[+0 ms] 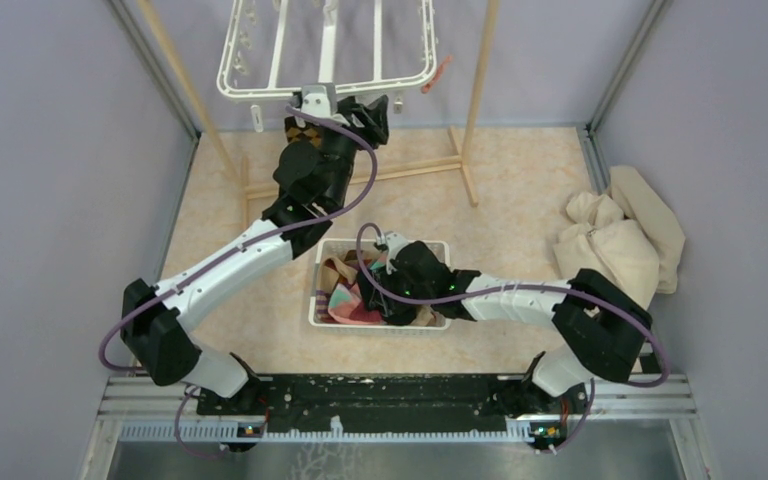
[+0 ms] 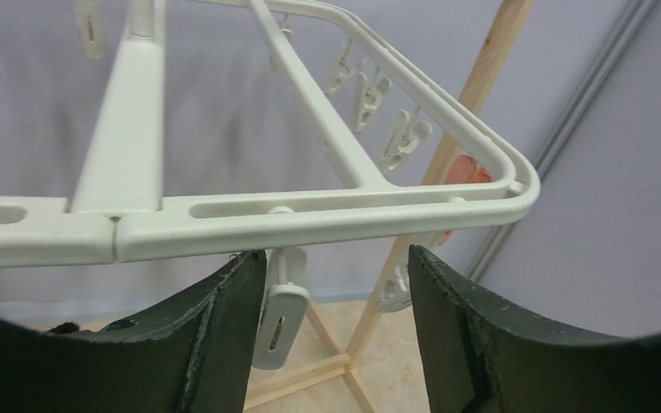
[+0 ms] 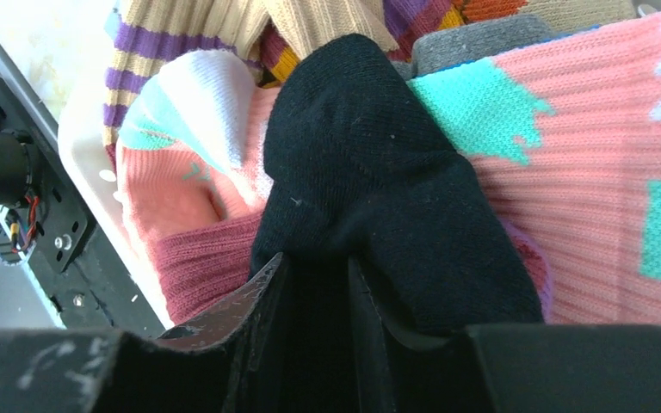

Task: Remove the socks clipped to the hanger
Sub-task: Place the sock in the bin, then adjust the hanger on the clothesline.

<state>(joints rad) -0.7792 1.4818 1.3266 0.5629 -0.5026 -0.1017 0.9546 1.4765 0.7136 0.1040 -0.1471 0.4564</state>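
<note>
The white hanger [image 1: 325, 60] hangs at the back, its front rim [image 2: 310, 219] just above my left gripper [image 2: 334, 258]. That gripper [image 1: 373, 113] is open; an empty clip [image 2: 280, 323] dangles between its fingers, close to the left one. A reddish sock [image 1: 438, 75] hangs at the hanger's right corner [image 2: 469, 172]. A brown patterned sock [image 1: 300, 130] shows under the front rim by the left wrist. My right gripper [image 1: 392, 275] is down in the basket, its jaws [image 3: 317, 258] opening on a black sock [image 3: 361, 155] lying on a pink-and-mint sock [image 3: 585, 155].
The white slotted basket [image 1: 318, 300] at mid-table holds several socks, including a maroon one [image 3: 206, 258] and a purple-striped one [image 3: 189, 34]. The wooden rack's poles [image 1: 480, 90] and floor bars [image 1: 400, 172] stand under the hanger. A beige cloth heap [image 1: 620, 240] lies at right.
</note>
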